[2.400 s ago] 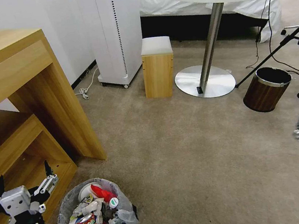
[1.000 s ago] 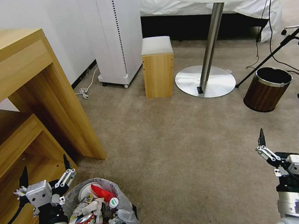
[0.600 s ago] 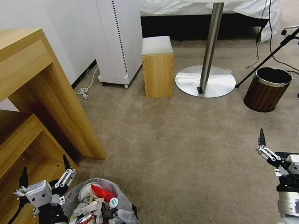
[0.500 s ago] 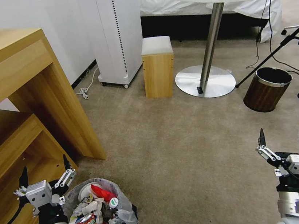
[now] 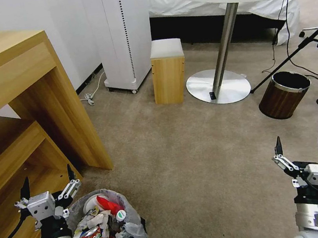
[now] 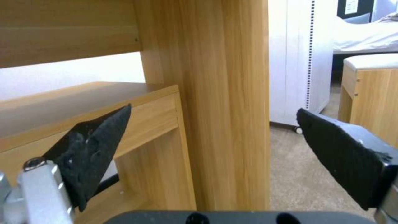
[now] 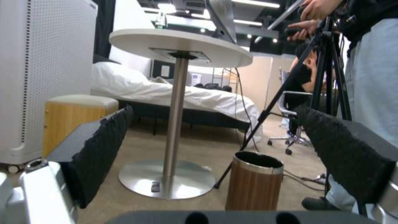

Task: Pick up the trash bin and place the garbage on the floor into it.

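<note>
Beige carpet (image 5: 196, 161) underfoot. Nearest, trash bin (image 5: 69, 224) stood upright, axis vertical, mouth up, clear crinkled bag over rim, dark body mostly hidden; garbage (image 5: 98, 220) heaped inside, pieces hard to separate. Left gripper (image 5: 48, 181) just beside it, fingers wide apart, holding nothing. Right gripper (image 5: 299, 146) same, well apart. Farther: wood-grain bin (image 5: 283, 96).

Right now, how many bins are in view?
2. The trash bin, full of garbage, stands on the carpet beside the left gripper; the brown wood-grain bin stands near the round table's base.
</note>
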`<state>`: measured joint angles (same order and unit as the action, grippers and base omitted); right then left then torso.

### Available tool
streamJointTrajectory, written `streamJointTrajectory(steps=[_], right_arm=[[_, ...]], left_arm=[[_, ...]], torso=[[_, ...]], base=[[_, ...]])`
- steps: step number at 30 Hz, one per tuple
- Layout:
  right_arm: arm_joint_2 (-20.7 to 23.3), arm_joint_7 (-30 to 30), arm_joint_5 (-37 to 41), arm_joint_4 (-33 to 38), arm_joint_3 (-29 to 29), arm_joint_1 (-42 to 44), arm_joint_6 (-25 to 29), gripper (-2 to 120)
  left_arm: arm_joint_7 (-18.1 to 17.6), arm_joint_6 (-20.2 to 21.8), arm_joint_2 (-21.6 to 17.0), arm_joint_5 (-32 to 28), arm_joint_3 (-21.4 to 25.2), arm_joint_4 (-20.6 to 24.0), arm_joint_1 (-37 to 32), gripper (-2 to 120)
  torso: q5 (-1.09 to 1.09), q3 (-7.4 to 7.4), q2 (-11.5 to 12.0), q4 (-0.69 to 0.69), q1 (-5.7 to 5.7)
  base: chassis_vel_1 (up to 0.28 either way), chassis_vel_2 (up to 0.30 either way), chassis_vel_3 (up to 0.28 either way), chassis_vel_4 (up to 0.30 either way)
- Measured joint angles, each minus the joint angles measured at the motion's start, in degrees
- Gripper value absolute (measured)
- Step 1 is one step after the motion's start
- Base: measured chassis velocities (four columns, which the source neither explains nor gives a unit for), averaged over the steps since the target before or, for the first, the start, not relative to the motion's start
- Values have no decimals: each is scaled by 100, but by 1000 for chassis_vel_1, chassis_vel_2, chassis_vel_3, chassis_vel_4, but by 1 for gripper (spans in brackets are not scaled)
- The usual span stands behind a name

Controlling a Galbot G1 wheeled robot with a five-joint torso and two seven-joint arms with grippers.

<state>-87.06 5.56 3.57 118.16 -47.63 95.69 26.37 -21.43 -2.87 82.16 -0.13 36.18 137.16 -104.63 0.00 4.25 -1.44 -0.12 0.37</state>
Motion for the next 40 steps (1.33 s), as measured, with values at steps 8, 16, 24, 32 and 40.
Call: streamJointTrajectory(steps=[8, 16, 24, 32, 40], right_arm=[[0, 1, 0, 0, 0, 0, -1, 100], [0, 1, 0, 0, 0, 0, -1, 100], [0, 1, 0, 0, 0, 0, -1, 100], [0, 1, 0, 0, 0, 0, -1, 100], [1, 2, 0, 0, 0, 0, 0, 100]], left_arm=[[0, 0, 0, 0, 0, 0, 0, 100], [0, 1, 0, 0, 0, 0, 0, 100], [0, 1, 0, 0, 0, 0, 0, 100], [0, 1, 0, 0, 0, 0, 0, 100], [0, 1, 0, 0, 0, 0, 0, 100]], torso=[[0, 0, 0, 0, 0], [0, 0, 0, 0, 0], [0, 0, 0, 0, 0], [0, 0, 0, 0, 0], [0, 0, 0, 0, 0]], base=[[0, 0, 0, 0], [0, 0, 0, 0], [0, 0, 0, 0], [0, 0, 0, 0], [0, 0, 0, 0]])
